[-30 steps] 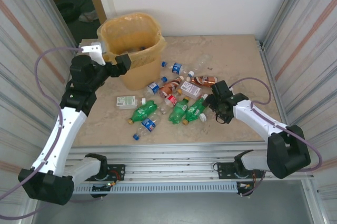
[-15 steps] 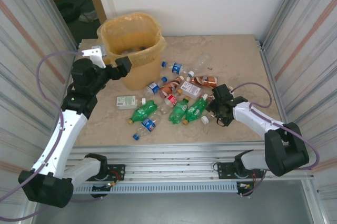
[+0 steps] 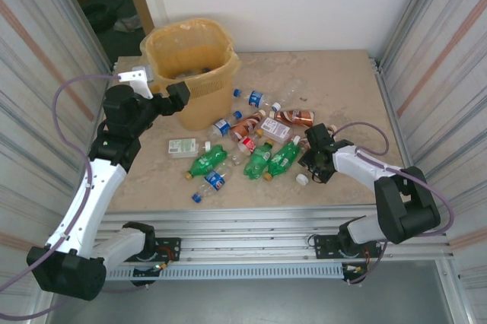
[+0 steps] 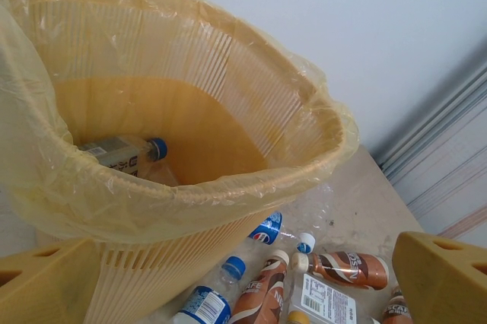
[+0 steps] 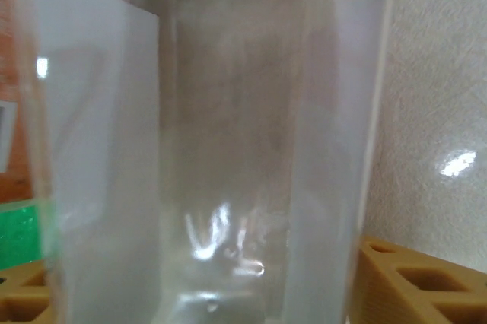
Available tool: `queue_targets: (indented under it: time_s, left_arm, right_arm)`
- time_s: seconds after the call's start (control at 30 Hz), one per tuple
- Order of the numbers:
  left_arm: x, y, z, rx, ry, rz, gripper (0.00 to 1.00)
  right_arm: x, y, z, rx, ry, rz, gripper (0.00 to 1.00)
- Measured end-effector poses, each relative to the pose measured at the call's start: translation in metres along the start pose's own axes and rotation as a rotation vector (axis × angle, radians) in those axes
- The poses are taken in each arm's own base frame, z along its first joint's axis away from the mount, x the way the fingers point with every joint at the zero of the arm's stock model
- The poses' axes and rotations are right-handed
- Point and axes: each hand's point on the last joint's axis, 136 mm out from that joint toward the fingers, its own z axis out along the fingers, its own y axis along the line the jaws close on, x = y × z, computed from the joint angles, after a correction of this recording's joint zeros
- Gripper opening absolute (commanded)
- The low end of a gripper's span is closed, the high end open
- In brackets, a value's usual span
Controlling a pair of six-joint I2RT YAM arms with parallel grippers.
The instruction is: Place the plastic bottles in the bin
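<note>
My right jaws straddle a clear bottle [image 5: 251, 149]
I'd centre on its body first; whether they grip, I cannot tell. My left jaws gape empty by the bin [image 4: 319, 120].

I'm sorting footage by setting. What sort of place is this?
Probably a robotics lab test cell, not a home: robot arms bolted to an aluminium rail, corrugated metal panels walling the table, plastic bottles staged beside a lined bin.

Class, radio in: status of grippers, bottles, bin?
Left gripper open by bin rim. Right gripper around clear bottle, grip unconfirmed. Green bottle close alongside.
</note>
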Motion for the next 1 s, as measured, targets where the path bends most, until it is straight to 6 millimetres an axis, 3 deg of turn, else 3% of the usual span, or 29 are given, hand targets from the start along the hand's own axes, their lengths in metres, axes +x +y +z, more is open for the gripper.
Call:
queue_targets:
  time_s: [0.33, 0.53, 0.77, 1.0]
  left_arm:
    - [0.0, 0.0, 0.0, -0.001, 0.001, -0.001, 0.99]
    - [0.001, -0.001, 0.0, 0.003, 0.002, -0.017, 0.99]
    - [0.009, -0.02, 0.001, 0.063, 0.028, -0.015, 0.99]
    - [0.017, -0.062, 0.01, 0.188, 0.073, 0.005, 0.99]
  right_arm:
    - [0.002, 0.001, -0.002, -0.009, 0.012, -0.014, 0.39]
    - [-0.006, 0.003, -0.037, -0.042, -0.079, -0.079, 0.37]
    - [-0.019, 0.048, -0.107, -0.226, -0.291, -0.259, 0.34]
    - [-0.003, 0.11, -0.157, -0.457, -0.468, -0.529, 0.33]
